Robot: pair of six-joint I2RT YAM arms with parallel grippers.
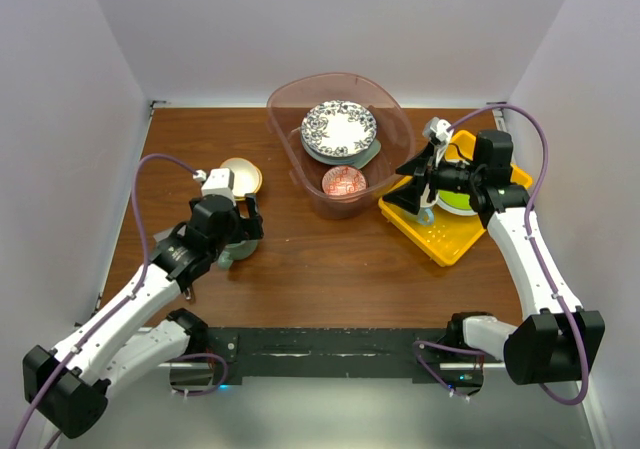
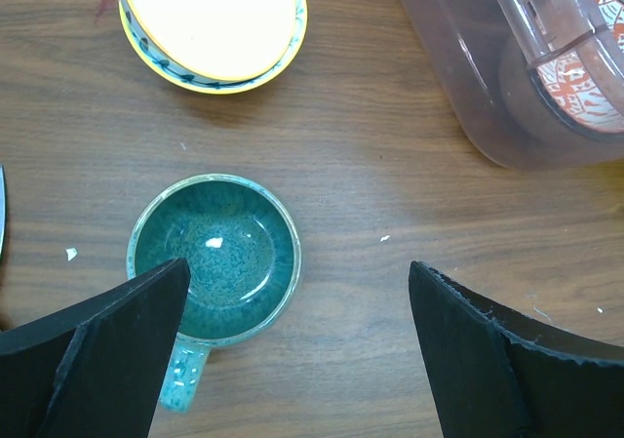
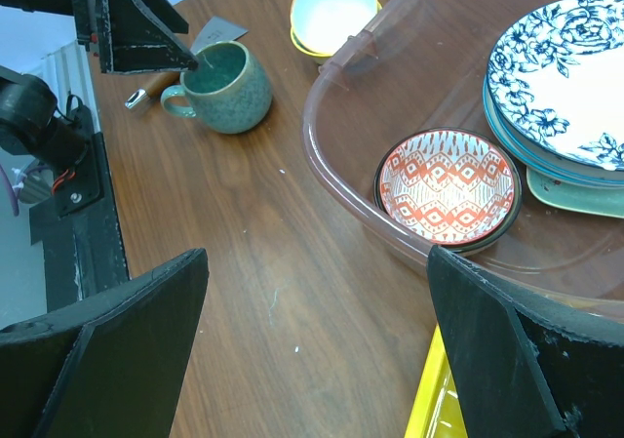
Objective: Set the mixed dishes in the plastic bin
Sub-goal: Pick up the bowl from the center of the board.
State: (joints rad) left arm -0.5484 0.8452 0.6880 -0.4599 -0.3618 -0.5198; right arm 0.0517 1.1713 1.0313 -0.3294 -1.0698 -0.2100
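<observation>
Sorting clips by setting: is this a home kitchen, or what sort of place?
Most likely a robotics lab cell, not a kitchen: plain white walls box in a wooden table, a left arm and right arm are bolted at its near edge, and a plate lies in a bin.

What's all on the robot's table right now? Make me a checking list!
Surface: brown wooden table, a few white crumbs.
Job's things: flowery plate and red bowl inside the bin; teal mug and yellow-rimmed bowl outside it, on the table.
Clutter: yellow tray holding a green plate.
Fingers: left fingers open, close to the mug; right fingers open, holding nothing.
Cables: purple cable loops from each arm.
Surroundings: white walls.
</observation>
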